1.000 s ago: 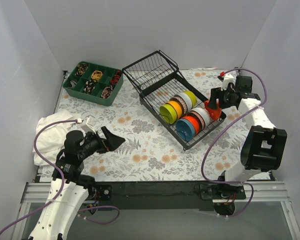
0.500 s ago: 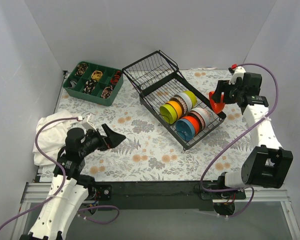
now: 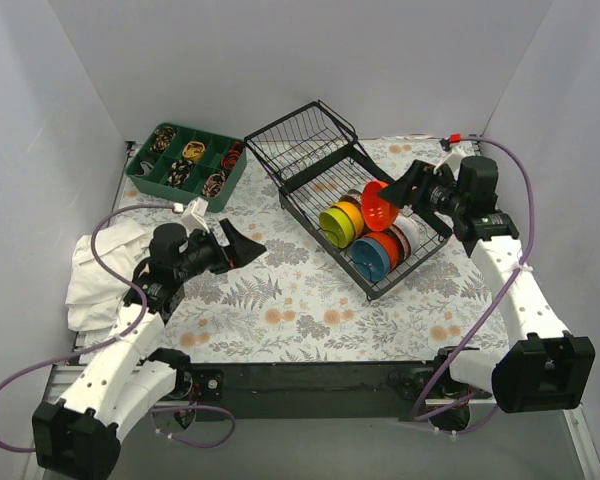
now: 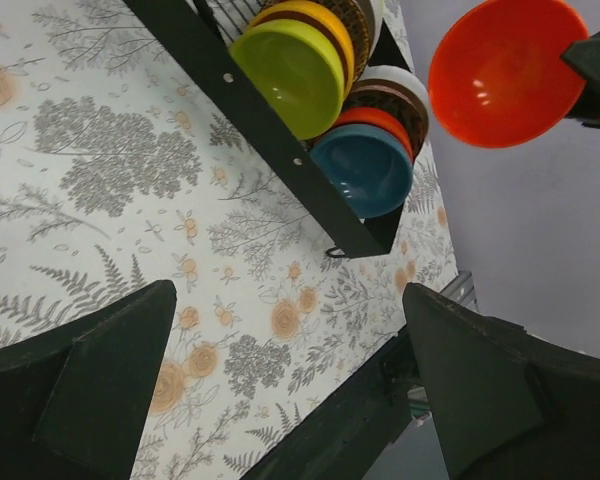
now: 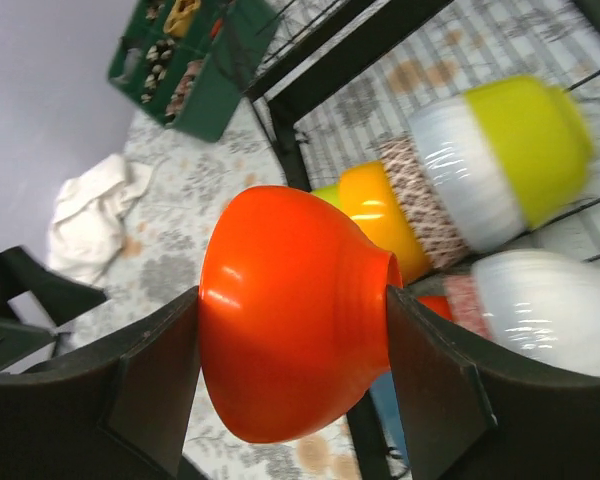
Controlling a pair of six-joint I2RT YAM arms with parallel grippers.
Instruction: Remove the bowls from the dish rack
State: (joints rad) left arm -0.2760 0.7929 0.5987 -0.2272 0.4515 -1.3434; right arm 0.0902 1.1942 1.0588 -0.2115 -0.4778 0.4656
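Note:
The black wire dish rack [image 3: 310, 165] stands at the back middle and holds two rows of bowls on edge: a lime bowl [image 3: 335, 224], a yellow one, a patterned one, a white one and a blue bowl [image 3: 369, 258]. My right gripper [image 3: 392, 203] is shut on an orange-red bowl [image 3: 378, 207] and holds it in the air above the rack; the bowl [image 5: 290, 330] sits between both fingers in the right wrist view. My left gripper [image 3: 238, 245] is open and empty, above the mat left of the rack. The left wrist view shows the orange-red bowl [image 4: 505, 70] and the rack's front bar [image 4: 270, 130].
A green compartment tray [image 3: 185, 165] with small items stands at the back left. A white cloth [image 3: 98, 268] lies at the left edge. A flowered mat [image 3: 300, 305] covers the table. White walls close in the sides and back.
My right gripper has lifted the orange-red bowl from the rack's right end and swung it left over the rack. My left arm has moved up and right toward the rack.

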